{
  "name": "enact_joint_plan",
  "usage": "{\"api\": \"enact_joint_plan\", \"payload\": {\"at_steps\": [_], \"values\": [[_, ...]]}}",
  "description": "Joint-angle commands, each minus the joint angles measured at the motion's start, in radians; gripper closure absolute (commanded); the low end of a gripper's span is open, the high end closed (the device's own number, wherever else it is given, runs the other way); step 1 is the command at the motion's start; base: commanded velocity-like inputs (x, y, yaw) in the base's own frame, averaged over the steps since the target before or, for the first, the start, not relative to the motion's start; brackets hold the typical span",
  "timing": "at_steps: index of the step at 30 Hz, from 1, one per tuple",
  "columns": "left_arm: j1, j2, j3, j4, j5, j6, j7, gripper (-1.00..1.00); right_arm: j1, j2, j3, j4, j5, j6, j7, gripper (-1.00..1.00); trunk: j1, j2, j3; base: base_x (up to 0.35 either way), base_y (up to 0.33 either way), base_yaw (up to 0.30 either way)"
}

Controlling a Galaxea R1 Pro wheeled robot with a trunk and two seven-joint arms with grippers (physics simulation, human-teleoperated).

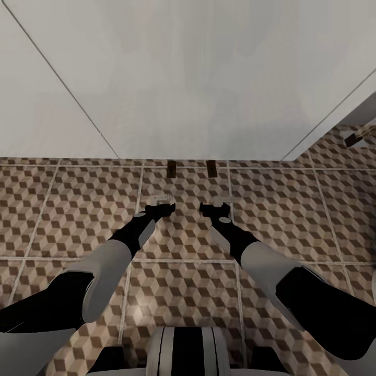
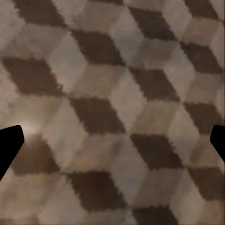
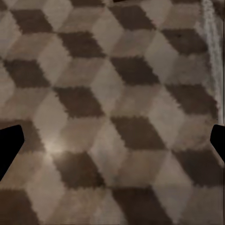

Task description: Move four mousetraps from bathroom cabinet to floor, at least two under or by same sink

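Note:
Two dark brown mousetraps [image 1: 171, 169] [image 1: 211, 167] lie on the cube-pattern bathroom floor [image 1: 78, 209], right at the foot of a white panelled front [image 1: 198, 94]. A pale grey piece over the tiles is part of my left gripper [image 1: 159, 209]. Another pale one [image 1: 223, 200] is part of my right gripper [image 1: 215, 209]. Both grippers hover low over the tiles. The left wrist view has the left gripper [image 2: 112, 140] open over bare tile, and the right gripper [image 3: 112, 140] is open over bare tile too. The cabinet and the sink basin are out of view.
The white front spans the far side of the floor and angles away at the right. A small brown and white object [image 1: 360, 137] sits at the far right edge. My own base [image 1: 188, 350] is at the near edge.

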Motion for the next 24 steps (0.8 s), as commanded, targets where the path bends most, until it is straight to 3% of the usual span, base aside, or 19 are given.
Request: {"api": "enact_joint_plan", "payload": {"at_steps": [1,24], "values": [[0.0,0.0,0.001,-0.002,0.005,0.006,-0.001,-1.0,-0.001,0.0,0.008,0.001,-0.011,-0.005,-0.004,-1.0,0.0,0.0,0.003,-0.002,0.0,0.0],[0.0,0.0,0.001,0.004,0.007,0.006,-0.008,-1.0,-0.001,0.0,0.008,0.001,-0.012,-0.005,-0.005,-1.0,-0.011,0.005,0.092,0.0,0.0,0.0]]}}
